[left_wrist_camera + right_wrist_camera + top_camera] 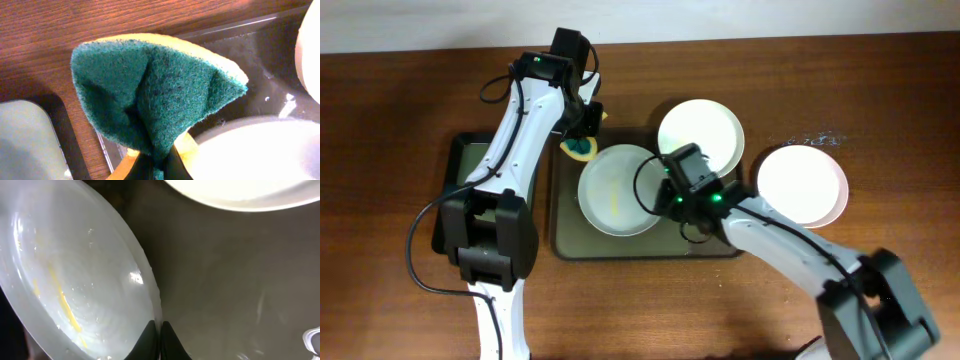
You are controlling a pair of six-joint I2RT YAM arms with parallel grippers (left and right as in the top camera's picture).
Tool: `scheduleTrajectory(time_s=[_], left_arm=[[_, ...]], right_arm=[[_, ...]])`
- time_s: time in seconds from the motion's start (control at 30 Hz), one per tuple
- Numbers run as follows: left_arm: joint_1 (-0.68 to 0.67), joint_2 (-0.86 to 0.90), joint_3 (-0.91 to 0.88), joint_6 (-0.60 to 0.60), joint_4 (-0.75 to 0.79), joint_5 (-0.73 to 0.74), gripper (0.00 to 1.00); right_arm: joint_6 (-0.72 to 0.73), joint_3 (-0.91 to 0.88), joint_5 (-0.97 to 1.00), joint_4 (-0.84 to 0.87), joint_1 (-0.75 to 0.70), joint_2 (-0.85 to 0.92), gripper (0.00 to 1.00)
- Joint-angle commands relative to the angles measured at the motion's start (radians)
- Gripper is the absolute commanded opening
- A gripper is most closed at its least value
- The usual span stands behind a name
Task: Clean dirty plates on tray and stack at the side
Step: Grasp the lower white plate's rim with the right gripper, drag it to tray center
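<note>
The olive-brown tray (712, 246) holds two plates. The left plate (610, 190) has yellow smears, clear in the right wrist view (75, 280). My right gripper (667, 195) is shut on its right rim, which shows between the fingertips (159, 330). The second plate (705, 130) sits at the tray's back right and shows in the right wrist view (240, 192). A third plate (802, 183) lies on the table right of the tray. My left gripper (582, 140) is shut on a green and yellow sponge (155, 95) over the tray's back left corner.
A smaller black tray (460, 175) lies left of the olive tray, under the left arm, and shows in the left wrist view (30, 145). Small specks or droplets (815, 140) lie on the wooden table behind the third plate.
</note>
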Motion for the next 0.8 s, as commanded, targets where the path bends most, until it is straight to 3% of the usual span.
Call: scheduleTrajectory(time_s=[0.0, 0.07, 0.17, 0.27, 0.43, 0.6, 0.77], left_arm=[[0.0, -0.008, 0.01, -0.013, -0.002, -0.003, 0.0], [0.0, -0.008, 0.01, -0.013, -0.002, -0.003, 0.0], [0.0, -0.008, 0.01, -0.013, -0.001, -0.003, 0.0], [0.0, -0.008, 0.01, -0.013, 0.0, -0.003, 0.0], [0.0, -0.008, 0.01, -0.013, 0.0, -0.003, 0.0], [0.0, -0.008, 0.01, -0.013, 0.0, -0.003, 0.0], [0.0, -0.008, 0.01, -0.013, 0.004, -0.003, 0.0]], right_arm=[[0.084, 0.016, 0.011, 0.023, 0.018, 0.07, 0.04], [0.082, 0.016, -0.007, 0.023, 0.018, 0.085, 0.05], [-0.006, 0.016, -0.032, 0.05, 0.018, 0.085, 0.28], [-0.107, 0.035, -0.045, 0.028, 0.008, 0.085, 0.4], [-0.342, 0.098, -0.049, -0.066, -0.043, 0.087, 0.4], [-0.566, 0.117, -0.161, -0.027, -0.105, 0.105, 0.4], [-0.573, 0.119, -0.174, -0.006, -0.116, 0.159, 0.33]])
